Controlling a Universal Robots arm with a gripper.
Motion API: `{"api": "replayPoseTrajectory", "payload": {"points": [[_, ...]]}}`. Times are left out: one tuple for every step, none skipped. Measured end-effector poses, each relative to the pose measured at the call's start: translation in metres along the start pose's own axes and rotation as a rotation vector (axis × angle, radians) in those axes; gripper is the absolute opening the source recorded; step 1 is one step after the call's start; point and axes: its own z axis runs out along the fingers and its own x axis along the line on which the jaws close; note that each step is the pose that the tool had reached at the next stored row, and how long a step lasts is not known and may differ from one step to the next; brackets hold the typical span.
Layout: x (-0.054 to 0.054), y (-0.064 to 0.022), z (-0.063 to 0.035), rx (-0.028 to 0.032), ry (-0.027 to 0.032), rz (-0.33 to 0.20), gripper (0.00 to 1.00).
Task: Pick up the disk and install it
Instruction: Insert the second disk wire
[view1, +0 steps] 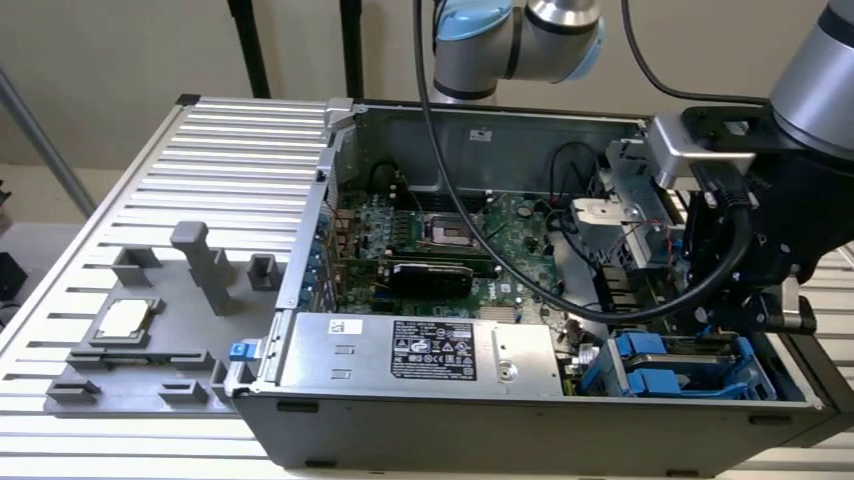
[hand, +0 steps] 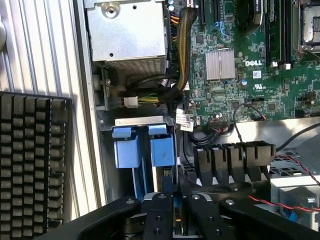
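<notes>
The disk (hand: 162, 150) stands edge-on in its blue carrier frame, in the drive bay at the corner of the open computer case (view1: 320, 210). Its blue end sits beside a second blue carrier (hand: 126, 147). My gripper (hand: 175, 202) is right over it, its black fingers (hand: 157, 217) slightly apart over the narrow edge of the disk. In the exterior view the blue carriers (view1: 667, 365) show in the bay at the case's lower right. The arm's black wrist assembly (view1: 747, 260) hangs directly above them and hides the fingers.
A large silver box with a black label (view1: 427, 350) lies along the case's front. The green motherboard (view1: 454, 235) and cable bundles (hand: 182, 55) lie beside the bay. A grey fixture holding a small silver chip (view1: 123, 320) stands on the slatted table (view1: 227, 150) at the exterior view's left.
</notes>
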Motion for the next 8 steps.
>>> {"api": "replayPoseTrajectory", "payload": {"points": [[0.0001,0.0000,0.0012,0.0022,-0.0002,0.000,0.17],[0.0002,0.0000,0.0024,0.0046,-0.0005,0.000,0.17],[0.0002,-0.0001,0.0036,0.0068,-0.0007,0.000,0.17],[0.0002,-0.0002,0.0048,0.0090,-0.0010,-0.001,0.17],[0.0002,-0.0004,0.0059,0.0109,-0.0012,-0.001,0.17],[0.0002,-0.0008,0.0071,0.0128,-0.0014,-0.001,0.17],[0.0002,-0.0011,0.0083,0.0145,-0.0016,-0.001,0.17],[0.0001,-0.0015,0.0094,0.0162,-0.0018,-0.001,0.17]]}}
